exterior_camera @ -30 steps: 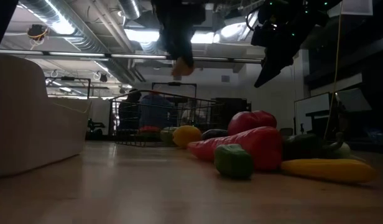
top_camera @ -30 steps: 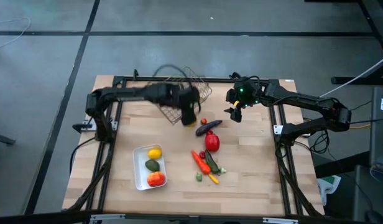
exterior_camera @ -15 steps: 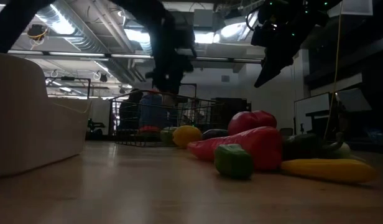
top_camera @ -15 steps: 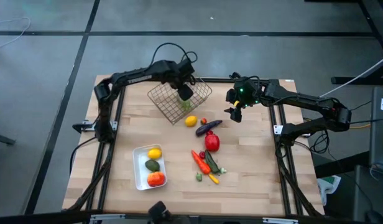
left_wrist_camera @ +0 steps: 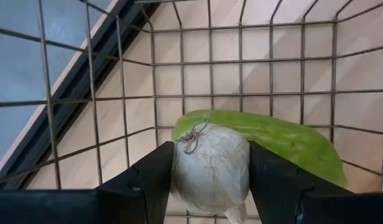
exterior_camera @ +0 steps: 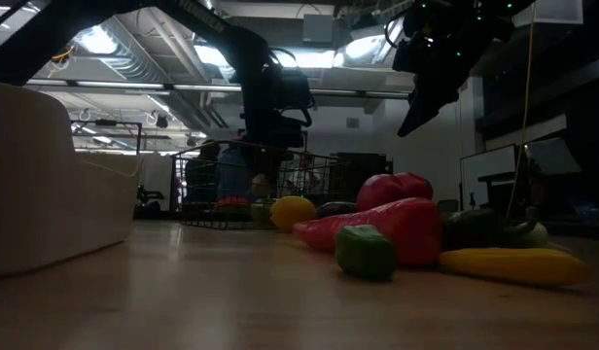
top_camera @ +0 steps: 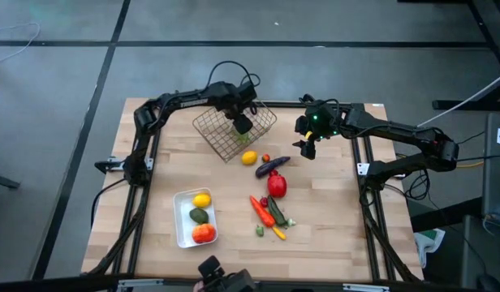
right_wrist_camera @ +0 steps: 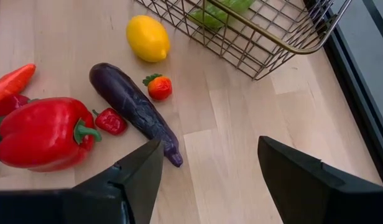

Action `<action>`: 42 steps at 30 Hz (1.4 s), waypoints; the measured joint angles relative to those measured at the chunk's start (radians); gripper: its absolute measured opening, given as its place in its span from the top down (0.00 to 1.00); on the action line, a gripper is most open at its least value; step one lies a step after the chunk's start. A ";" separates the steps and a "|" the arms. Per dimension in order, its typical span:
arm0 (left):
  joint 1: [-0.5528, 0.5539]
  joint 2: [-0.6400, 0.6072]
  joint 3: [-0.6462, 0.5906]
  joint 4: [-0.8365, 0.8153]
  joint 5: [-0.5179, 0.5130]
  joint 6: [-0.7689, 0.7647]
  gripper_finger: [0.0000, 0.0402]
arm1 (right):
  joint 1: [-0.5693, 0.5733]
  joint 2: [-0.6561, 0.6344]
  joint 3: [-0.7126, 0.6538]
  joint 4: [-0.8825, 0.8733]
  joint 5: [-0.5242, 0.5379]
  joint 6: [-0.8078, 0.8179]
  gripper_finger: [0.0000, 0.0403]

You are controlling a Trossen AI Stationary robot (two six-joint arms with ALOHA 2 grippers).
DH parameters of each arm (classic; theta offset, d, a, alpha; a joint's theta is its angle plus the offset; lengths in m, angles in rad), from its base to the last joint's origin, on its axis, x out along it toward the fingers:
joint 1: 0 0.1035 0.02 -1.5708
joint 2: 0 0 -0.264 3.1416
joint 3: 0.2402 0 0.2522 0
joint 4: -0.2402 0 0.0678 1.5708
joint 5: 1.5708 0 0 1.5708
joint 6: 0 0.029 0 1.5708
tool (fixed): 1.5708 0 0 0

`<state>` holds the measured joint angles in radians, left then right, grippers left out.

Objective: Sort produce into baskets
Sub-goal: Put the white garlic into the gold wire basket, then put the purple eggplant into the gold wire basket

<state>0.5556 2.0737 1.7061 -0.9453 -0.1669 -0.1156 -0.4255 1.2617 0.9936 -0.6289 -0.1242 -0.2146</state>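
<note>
High view puts your left gripper (top_camera: 243,124) over the wire mesh basket (top_camera: 262,111) at the far side of the table (top_camera: 331,227), while your right gripper (top_camera: 305,146) hangs above bare wood just right of the basket. Your left wrist view shows the dark fingers (left_wrist_camera: 149,177) clamped on a garlic bulb (left_wrist_camera: 210,167), its pale papery skin pressed between both pads. Directly behind the bulb a long green pepper (left_wrist_camera: 285,143) lies on the basket's mesh floor, so the garlic sits inside the basket's footprint, above the pepper.

Your right gripper's jaws stand wide apart with nothing between them. Below it, in the right wrist view, a yellow lemon (right_wrist_camera: 148,38) rests just outside the basket, beside a purple eggplant (right_wrist_camera: 133,109); a small strawberry (right_wrist_camera: 158,87) and a small red chili (right_wrist_camera: 110,121) lie close against the eggplant on opposite sides, and a red bell pepper (right_wrist_camera: 45,132) sits near the chili, with a carrot (right_wrist_camera: 12,83) at the edge of that view.

Nearer you, the white tray (top_camera: 180,229) holds a second lemon (top_camera: 201,199), an avocado (top_camera: 200,215) and a red-and-yellow fruit (top_camera: 204,234) in a row. Several smaller vegetables lie clustered on the wood right of the tray.
</note>
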 joint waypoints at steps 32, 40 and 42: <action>0.015 0.020 0.000 0.068 -0.038 0.092 0.54 | 0.000 0.000 0.000 0.000 0.000 0.000 0.36; 0.021 0.020 -0.001 0.147 -0.039 0.090 0.40 | 0.000 0.000 0.000 0.000 0.000 0.000 0.36; 0.021 0.020 -0.001 0.178 -0.039 0.089 0.37 | 0.000 0.000 0.000 0.000 0.000 0.000 0.36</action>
<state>0.5770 2.0937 1.7054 -0.7675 -0.2058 -0.0263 -0.4255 1.2617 0.9936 -0.6289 -0.1242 -0.2150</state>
